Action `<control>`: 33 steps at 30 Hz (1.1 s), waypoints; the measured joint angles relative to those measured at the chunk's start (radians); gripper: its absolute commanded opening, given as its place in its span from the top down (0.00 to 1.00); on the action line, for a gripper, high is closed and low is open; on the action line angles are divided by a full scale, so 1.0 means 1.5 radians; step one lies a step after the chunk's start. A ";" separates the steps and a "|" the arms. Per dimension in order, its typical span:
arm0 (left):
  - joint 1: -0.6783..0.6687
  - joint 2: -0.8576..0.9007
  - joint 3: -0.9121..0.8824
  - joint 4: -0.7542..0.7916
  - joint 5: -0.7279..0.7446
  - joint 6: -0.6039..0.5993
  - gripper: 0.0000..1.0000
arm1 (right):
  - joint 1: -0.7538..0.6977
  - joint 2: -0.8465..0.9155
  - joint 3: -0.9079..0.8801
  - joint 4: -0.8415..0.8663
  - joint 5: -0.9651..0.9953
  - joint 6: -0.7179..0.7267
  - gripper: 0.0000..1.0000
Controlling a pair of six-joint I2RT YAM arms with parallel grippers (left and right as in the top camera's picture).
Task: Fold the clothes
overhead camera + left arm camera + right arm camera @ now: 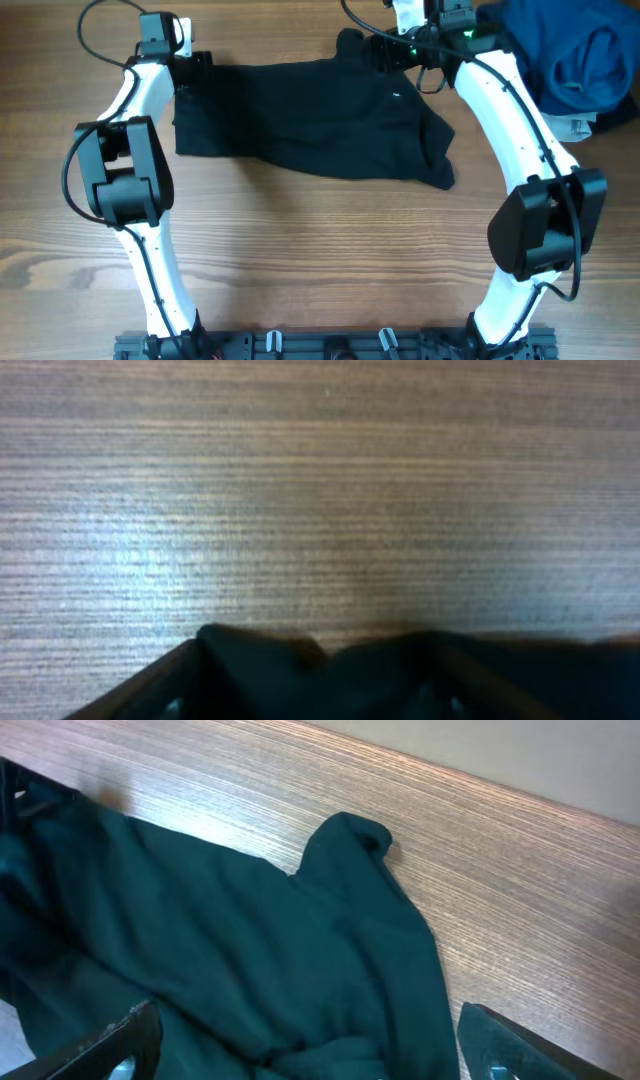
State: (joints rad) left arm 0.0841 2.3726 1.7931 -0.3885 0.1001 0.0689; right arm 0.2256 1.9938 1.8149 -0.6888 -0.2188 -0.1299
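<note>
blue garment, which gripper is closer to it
Right. The right gripper is at the corner of the black garment nearest the blue garment; the left gripper is at its opposite far corner.

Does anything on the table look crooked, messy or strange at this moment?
Yes, mildly. The black garment is not laid square: its right end is bunched and wrinkled, and its near edge slants. A blue garment sits heaped at the far right corner. Nothing looks spilled or damaged.

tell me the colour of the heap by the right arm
The heap is bright blue, clearest in the overhead view.
</note>
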 measured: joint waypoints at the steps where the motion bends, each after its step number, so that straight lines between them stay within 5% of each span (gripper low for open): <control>1: 0.000 0.001 0.000 0.006 0.001 0.000 0.59 | 0.001 0.000 0.000 -0.002 0.000 0.000 0.08; 6: -0.001 0.010 0.007 -0.005 -0.004 -0.001 0.96 | 0.003 0.000 0.000 0.010 0.000 -0.002 0.16; 12: -0.007 -0.017 0.011 -0.131 -0.003 -0.004 0.96 | 0.004 0.013 0.000 0.139 0.002 0.002 0.18; 21: -0.016 -0.086 0.007 -0.320 0.002 -0.067 0.96 | 0.004 0.200 0.001 0.262 -0.017 0.041 0.16; 30: -0.016 -0.086 0.007 -0.337 0.002 -0.077 0.96 | 0.004 0.278 0.001 0.389 -0.046 0.087 0.18; 33: -0.016 -0.086 0.007 -0.337 0.002 -0.078 0.96 | 0.004 0.298 0.001 0.422 -0.046 0.095 0.27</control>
State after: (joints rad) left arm 0.0597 2.2436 1.8038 -0.8944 0.1028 -0.0475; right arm 0.2314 2.4409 1.8156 -0.0559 -0.2882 0.0128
